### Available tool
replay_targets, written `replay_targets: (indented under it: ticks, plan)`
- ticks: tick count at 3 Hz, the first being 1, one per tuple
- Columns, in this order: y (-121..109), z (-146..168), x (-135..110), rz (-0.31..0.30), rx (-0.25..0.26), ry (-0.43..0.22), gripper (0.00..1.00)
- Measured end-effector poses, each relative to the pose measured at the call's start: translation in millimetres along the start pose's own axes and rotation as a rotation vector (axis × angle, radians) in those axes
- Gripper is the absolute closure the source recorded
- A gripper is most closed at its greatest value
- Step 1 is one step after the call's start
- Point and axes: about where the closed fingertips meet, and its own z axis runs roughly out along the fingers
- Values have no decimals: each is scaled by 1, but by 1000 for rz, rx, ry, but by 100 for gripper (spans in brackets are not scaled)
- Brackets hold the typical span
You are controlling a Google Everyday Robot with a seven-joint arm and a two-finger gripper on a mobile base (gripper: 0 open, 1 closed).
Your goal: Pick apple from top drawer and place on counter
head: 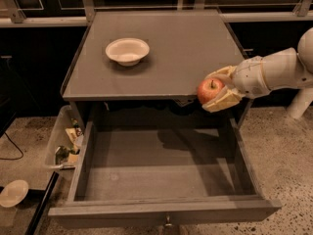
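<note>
My gripper (216, 90) reaches in from the right and is shut on the apple (209, 90), a small red fruit with a yellow patch and a dark stem. I hold it in the air at the front right corner of the counter (161, 48), at about the height of its front edge. The top drawer (161, 168) stands pulled fully out below, its grey floor bare, with a small knob (168, 223) at the front. My pale arm (274, 72) runs off to the right.
A white bowl (127, 50) sits on the counter's left half. A clear plastic bin of clutter (65, 143) stands on the floor left of the drawer. A small pale dish (13, 192) lies on the speckled floor at the lower left.
</note>
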Motion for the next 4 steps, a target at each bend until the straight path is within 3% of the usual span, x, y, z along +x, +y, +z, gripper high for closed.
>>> replay_targets:
  ticks: [1,2,3,4]
  plan:
    - [-1,-1,-3,-4,6,-6,100]
    - [-22,-17,-19,-48,62,-14,100]
    - [-62,-31,-42,-86,96,-57,100]
    - [-98,-31,-63,-113,99,-112,100]
